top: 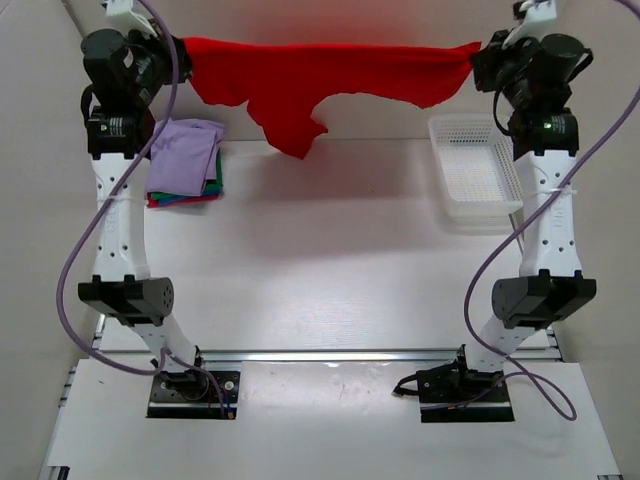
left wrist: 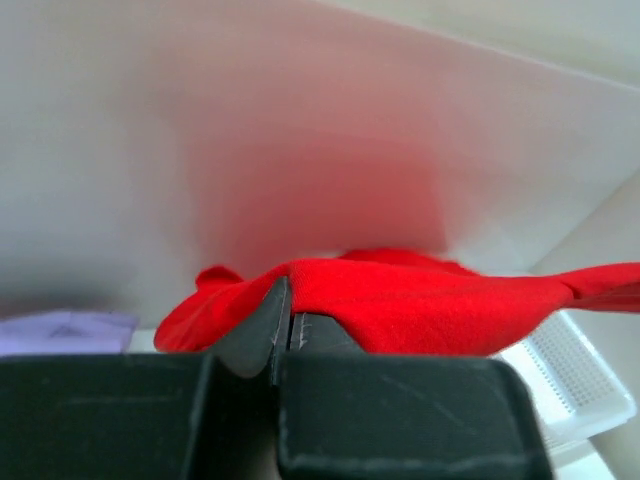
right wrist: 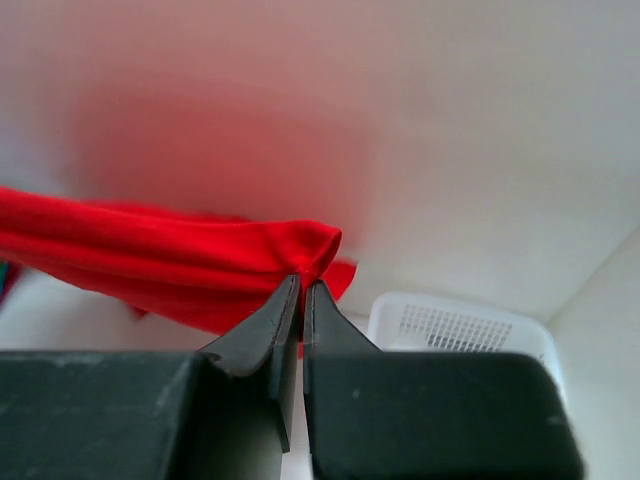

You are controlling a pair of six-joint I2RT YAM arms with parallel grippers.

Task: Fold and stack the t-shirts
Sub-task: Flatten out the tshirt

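A bright red t-shirt hangs stretched in the air across the far side of the table, one part drooping down in the middle. My left gripper is shut on its left end, and the cloth drapes over the closed jaws. My right gripper is shut on the right end, where a bunched corner is pinched at the tips. A stack of folded t-shirts, pale lavender on top with green and red edges below, lies at the far left.
A white plastic mesh basket stands at the far right, beside the right arm, also seen as the basket under the right wrist. A white wall rises just behind the hanging shirt.
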